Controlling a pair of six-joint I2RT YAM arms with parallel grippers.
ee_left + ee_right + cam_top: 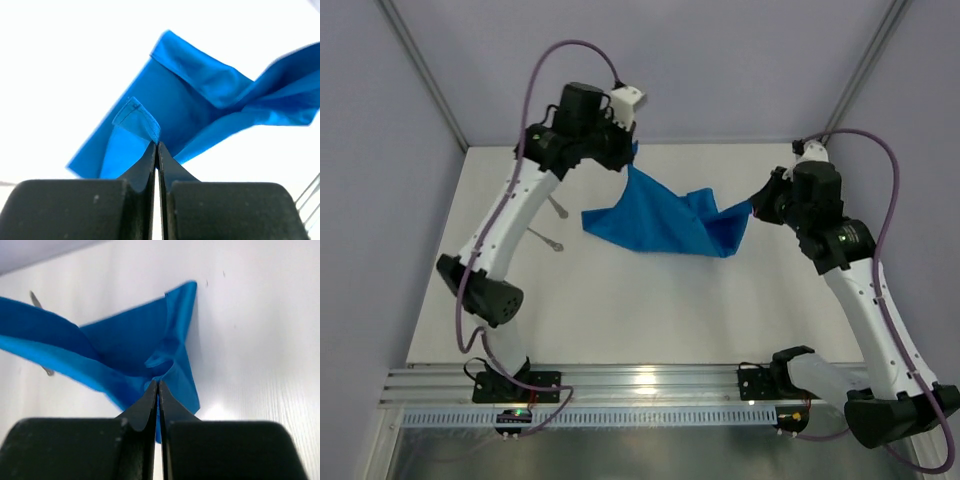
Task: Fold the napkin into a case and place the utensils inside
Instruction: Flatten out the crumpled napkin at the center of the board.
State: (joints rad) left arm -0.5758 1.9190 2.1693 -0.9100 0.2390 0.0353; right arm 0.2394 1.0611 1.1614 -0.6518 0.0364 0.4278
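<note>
The bright blue napkin (665, 222) hangs stretched between both arms above the white table. My left gripper (632, 155) is shut on its far left corner (145, 125), the jaws pinched together on the cloth. Over at the right, my right gripper (752, 208) is shut on the opposite corner (165, 371). The cloth sags in the middle and its near edge rests on the table. Two slim silver utensils (546, 240) lie on the table left of the napkin, partly behind the left arm; one (35, 299) peeks out above the cloth in the right wrist view.
The white table (640, 310) extends toward me in front of the napkin. A metal rail (640, 380) with both arm bases runs along the near edge. Grey walls and frame posts close the back and sides.
</note>
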